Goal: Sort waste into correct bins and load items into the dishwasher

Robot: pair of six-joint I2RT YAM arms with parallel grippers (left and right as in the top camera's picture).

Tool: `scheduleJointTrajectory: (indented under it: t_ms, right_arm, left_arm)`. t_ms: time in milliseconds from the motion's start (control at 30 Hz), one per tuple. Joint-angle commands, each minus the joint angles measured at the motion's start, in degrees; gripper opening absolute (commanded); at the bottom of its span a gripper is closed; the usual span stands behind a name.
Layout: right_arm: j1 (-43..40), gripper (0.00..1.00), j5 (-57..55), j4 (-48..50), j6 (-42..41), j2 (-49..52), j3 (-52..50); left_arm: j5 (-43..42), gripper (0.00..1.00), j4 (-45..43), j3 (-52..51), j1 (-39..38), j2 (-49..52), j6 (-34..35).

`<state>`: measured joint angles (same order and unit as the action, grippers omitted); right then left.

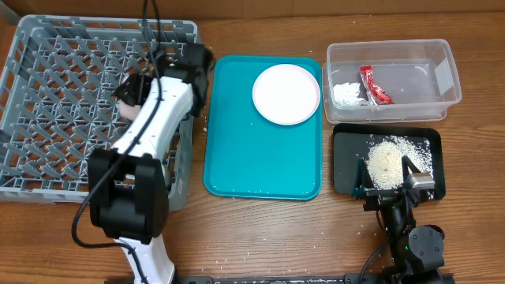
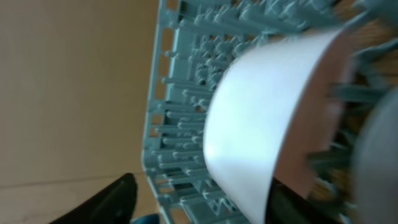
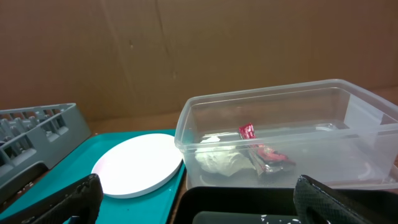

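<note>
My left gripper (image 1: 129, 92) is over the grey dish rack (image 1: 47, 95), tilted on its side. In the left wrist view its fingers (image 2: 199, 205) are spread wide, with the wall of a small white bowl (image 2: 267, 118) between them and a gap on the left finger's side. The bowl also shows in the overhead view (image 1: 130, 110). The white plate (image 1: 286, 94) lies on the teal tray (image 1: 260, 158). The red wrapper (image 1: 375, 84) and white paper scrap (image 1: 347, 95) lie in the clear tub (image 1: 442, 87). Rice (image 1: 387, 162) is heaped in the black tray (image 1: 347, 162). My right gripper (image 1: 390, 189) is open and empty at that tray's front edge. The chopsticks are out of view.
The teal tray lies between the rack and the bins. In the right wrist view the plate (image 3: 140, 165), the tub (image 3: 273, 118), the wrapper (image 3: 264, 152) and the paper (image 3: 217, 162) stand ahead of my open right fingers (image 3: 205, 208). A blurred grey shape (image 2: 376, 162) sits in the rack.
</note>
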<state>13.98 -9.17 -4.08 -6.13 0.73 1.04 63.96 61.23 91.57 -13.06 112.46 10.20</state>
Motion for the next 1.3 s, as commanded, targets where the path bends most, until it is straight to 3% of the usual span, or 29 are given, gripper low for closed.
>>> scheduleJointTrajectory:
  t_ms: [0, 67, 233, 333, 433, 533, 700, 1000, 1133, 1267]
  right_arm:
    - [0.1, 1.0, 0.2, 0.3, 0.2, -0.5, -0.6]
    - [0.1, 1.0, 0.2, 0.3, 0.2, -0.5, -0.6]
    - [0.1, 1.0, 0.2, 0.3, 0.2, -0.5, -0.6]
    - [0.1, 1.0, 0.2, 0.3, 0.2, -0.5, -0.6]
    - [0.1, 1.0, 0.2, 0.3, 0.2, -0.5, -0.6]
    - [0.1, 1.0, 0.2, 0.3, 0.2, -0.5, -0.6]
    - [0.1, 1.0, 0.2, 0.3, 0.2, -0.5, -0.6]
    - [0.1, 1.0, 0.2, 0.3, 0.2, -0.5, -0.6]
    - [0.1, 1.0, 0.2, 0.3, 0.2, -0.5, -0.6]
    - [0.1, 1.0, 0.2, 0.3, 0.2, -0.5, -0.6]
  left_arm:
    - [-11.6, 0.69, 2.3, 7.8, -3.3, -7.4, 3.1]
    - [-22.6, 0.7, 3.3, 11.4, -4.5, -9.6, 3.1]
    - [-60.7, 0.68, -0.5, 14.9, -6.4, -14.0, 4.2]
    - [-75.4, 0.68, -4.7, 14.5, -8.3, -12.8, 4.2]
    - [-73.3, 0.67, -6.3, 13.6, -11.0, -9.2, 6.2]
    - [-69.0, 0.67, -6.9, 13.4, -12.9, -2.6, 13.0]
    - [-69.4, 0.66, -11.1, 13.4, -13.6, 7.4, 21.5]
    - [-72.5, 0.59, -11.3, 13.4, -13.5, 18.4, 28.2]
    - [-74.1, 0.36, -9.9, 13.4, -13.5, 20.2, 28.2]
    - [-72.3, 0.06, -7.7, 13.5, -13.0, 19.9, 25.4]
